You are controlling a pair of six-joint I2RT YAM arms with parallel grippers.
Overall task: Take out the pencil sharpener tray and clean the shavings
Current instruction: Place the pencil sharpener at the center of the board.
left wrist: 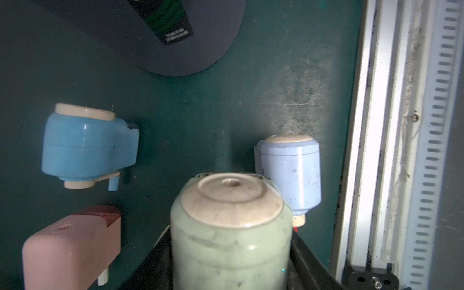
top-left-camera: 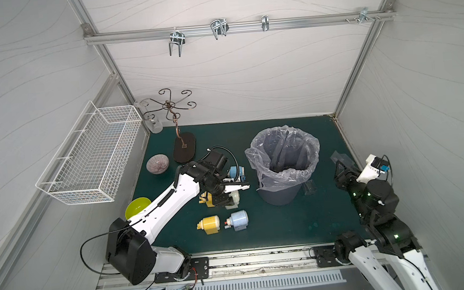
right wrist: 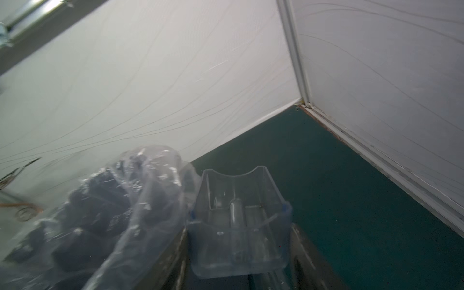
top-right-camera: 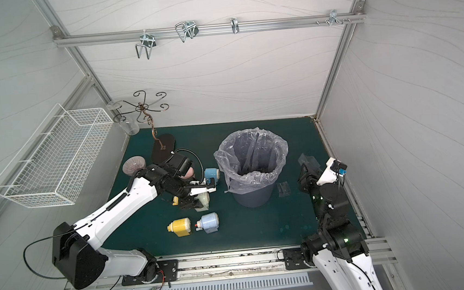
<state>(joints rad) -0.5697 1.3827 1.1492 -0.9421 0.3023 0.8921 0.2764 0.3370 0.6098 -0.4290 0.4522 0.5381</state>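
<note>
Two grippers hold things: left gripper (left wrist: 229, 241) clamps a pale green cylindrical pencil sharpener (left wrist: 226, 200) on the desk (top-left-camera: 288, 226); right gripper (right wrist: 238, 261) grips a clear plastic tray (right wrist: 238, 213) beside the bag-lined grey bin (top-left-camera: 279, 197).

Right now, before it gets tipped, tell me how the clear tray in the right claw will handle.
The clear tray looks thin-walled and hollow, so it is probably light and stiff, though a hard squeeze might crack it. Its glossy plastic could slip in the right claw. With an open top, it would likely spill any contents when tilted.
</note>
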